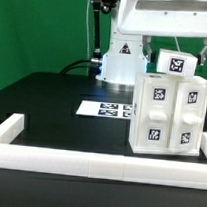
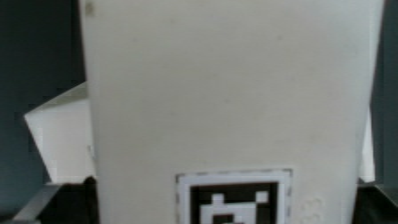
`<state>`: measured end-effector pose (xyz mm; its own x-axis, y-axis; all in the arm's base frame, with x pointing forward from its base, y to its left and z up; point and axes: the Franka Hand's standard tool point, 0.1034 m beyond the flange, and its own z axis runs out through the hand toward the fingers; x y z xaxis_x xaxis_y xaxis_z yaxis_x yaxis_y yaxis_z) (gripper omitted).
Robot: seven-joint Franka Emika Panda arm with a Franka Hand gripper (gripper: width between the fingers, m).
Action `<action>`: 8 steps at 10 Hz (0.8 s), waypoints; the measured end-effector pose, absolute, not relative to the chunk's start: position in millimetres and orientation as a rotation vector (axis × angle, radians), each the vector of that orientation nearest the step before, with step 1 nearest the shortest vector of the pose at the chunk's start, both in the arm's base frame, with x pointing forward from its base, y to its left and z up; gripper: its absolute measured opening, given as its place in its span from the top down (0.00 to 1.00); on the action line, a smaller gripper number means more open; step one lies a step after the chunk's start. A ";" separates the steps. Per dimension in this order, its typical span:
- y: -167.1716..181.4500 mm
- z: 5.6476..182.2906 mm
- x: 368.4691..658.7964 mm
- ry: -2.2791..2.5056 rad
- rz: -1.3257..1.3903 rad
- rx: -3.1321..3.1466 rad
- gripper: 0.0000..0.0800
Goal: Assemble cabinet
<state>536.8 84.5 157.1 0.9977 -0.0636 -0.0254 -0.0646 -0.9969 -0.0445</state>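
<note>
Nearest in the exterior view is the low white rail [image 1: 87,169], along the front edge of the black worktop [image 1: 46,103]. Behind it, at the exterior view's right, stands the cabinet [image 1: 171,116]. It is a white box with black-and-white tags on its sides. A smaller top block [image 1: 177,64] sits tilted on it, so it does not look pushed home yet.

The end effector [image 1: 171,46] straddles that block. I cannot tell from either view if its fingers are spread or pinching.

The cabinet looks like hard, stiff plastic. I think it is light and maybe hollow. Its sides are smooth, so it could slip. The best hold is probably on two flat sides that face each other, squeezed evenly. A push on one corner could tip the block or slide the whole box.

The exterior view shows the whole cabinet, the rail and the marker board [image 1: 111,110] lying flat mid-frame. The wrist view shows little of that. It shows mostly one big white face [image 2: 222,90], very close and blurry, with one tag [image 2: 231,200].
</note>
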 end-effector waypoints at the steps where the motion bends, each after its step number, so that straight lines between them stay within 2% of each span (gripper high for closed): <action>1: 84.5 157.1 536.8 0.099 0.037 -3.094 0.19; 6: 90.3 155.2 526.7 0.088 0.041 -3.095 0.19; 7: 90.0 154.7 526.6 0.089 0.042 -3.095 0.30; 8: 89.9 154.6 526.4 0.089 0.043 -3.095 0.31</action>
